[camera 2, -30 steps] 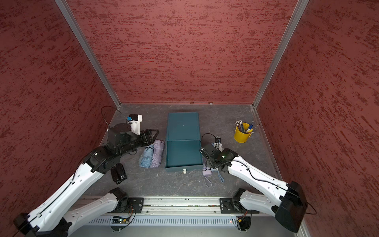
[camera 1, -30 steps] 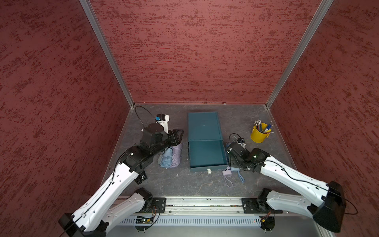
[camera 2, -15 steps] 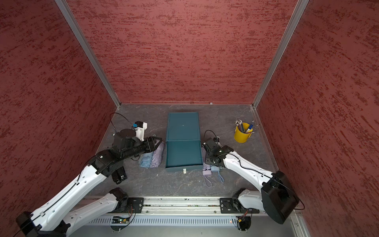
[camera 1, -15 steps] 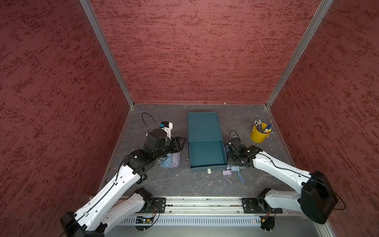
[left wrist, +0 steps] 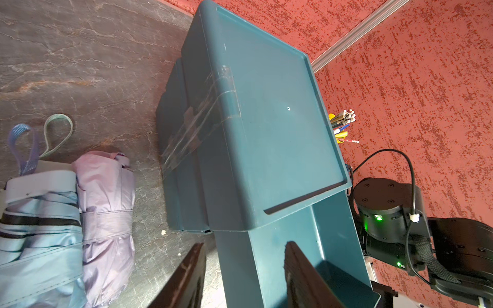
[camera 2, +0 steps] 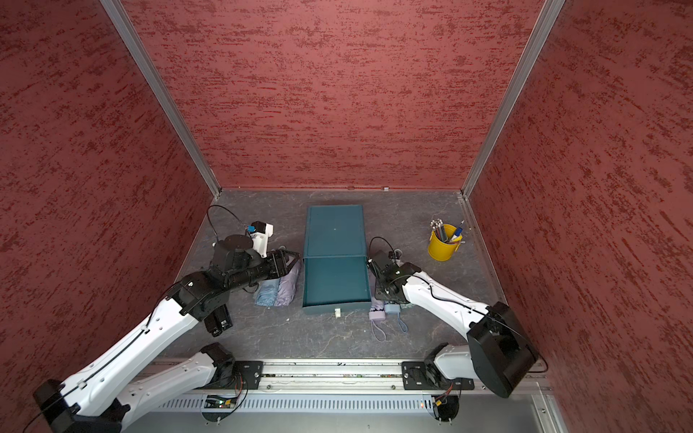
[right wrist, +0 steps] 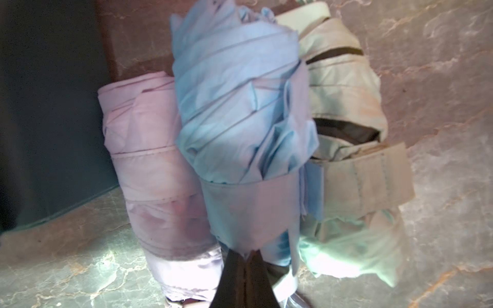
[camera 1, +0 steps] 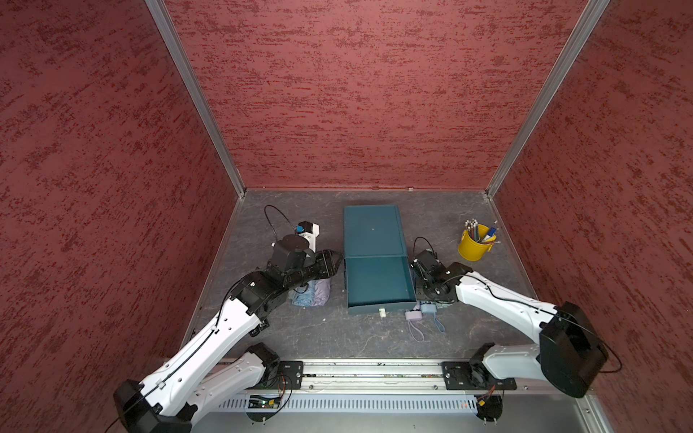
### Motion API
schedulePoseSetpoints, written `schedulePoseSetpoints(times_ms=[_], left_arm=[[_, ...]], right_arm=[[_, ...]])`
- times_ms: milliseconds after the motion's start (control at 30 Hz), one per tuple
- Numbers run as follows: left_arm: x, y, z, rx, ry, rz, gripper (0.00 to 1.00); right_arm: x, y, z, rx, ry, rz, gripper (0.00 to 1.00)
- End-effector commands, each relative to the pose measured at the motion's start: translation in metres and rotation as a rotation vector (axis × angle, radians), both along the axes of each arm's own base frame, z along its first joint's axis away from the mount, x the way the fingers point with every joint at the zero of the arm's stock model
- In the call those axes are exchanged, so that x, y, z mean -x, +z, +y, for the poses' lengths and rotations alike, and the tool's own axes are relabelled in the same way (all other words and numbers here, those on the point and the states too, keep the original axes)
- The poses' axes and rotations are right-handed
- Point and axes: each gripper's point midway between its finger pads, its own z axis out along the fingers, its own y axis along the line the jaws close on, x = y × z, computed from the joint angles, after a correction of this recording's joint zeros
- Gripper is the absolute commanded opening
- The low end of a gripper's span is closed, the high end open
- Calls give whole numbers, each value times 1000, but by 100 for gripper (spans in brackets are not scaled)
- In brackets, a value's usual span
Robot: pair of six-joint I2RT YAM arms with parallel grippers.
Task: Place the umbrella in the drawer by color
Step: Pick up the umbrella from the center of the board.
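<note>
In both top views the teal drawer [camera 1: 377, 283] is standing pulled out toward the robot's base. The left pair of umbrellas [camera 1: 313, 294], one blue and one purple, is lying side by side just left of it, long axes running near-to-far. The right stack of umbrellas [camera 2: 384, 311] is lying against the drawer's right wall, handles and straps pointing toward the base.

In the left wrist view the left gripper [left wrist: 242, 277] is hovering with its fingers spread, holding nothing, framing the drawer's side wall. The pair's strap loops are pointing toward the back wall.

In the right wrist view the right gripper [right wrist: 244, 257] is pressing its fingers together at the wrap band of the blue umbrella [right wrist: 240, 106]. That umbrella is lying on top, parallel between the purple umbrella [right wrist: 149, 160] and the pale green umbrella [right wrist: 346, 106]. Whether fabric is caught, I cannot tell.
</note>
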Motion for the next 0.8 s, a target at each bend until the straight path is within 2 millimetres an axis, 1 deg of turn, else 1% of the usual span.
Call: schedulePoseSetpoints(times_ms=[0,67,167,300,367,433,467,500,533,567,633,667,767], left_arm=[[-3,10,-3,8,-8,-37,50],[-3,14,-5,16,-15,-44,50],[-3,19,-11,31,-35,-49,51],[1,23,-20,47,-75,-59,54],[5,26,-25,52,-99,-69,56],[8,30,-29,54,-116,-82,56],[8,32,-29,54,-117,-87,56],[8,34,-29,54,-117,-92,56],[8,34,-29,52,-117,-93,57],[8,35,-29,53,-114,-94,57],[8,35,-29,52,-114,-96,59],[7,34,-29,51,-113,-95,59],[6,31,-28,43,-105,-89,59]], right_arm=[[-5,28,-8,11,-24,-66,0],[-4,47,-12,8,-27,-103,0],[-3,88,-20,-7,-31,-180,0],[1,160,-25,-51,-6,-306,0],[4,196,-24,-83,24,-366,0],[9,234,-16,-146,85,-428,0],[12,249,-10,-182,118,-450,0],[17,266,-2,-232,161,-472,0],[21,279,7,-287,201,-482,0],[28,293,20,-364,252,-484,0],[41,310,46,-503,341,-436,0],[46,312,56,-547,364,-399,0],[61,305,77,-620,400,-272,0]])
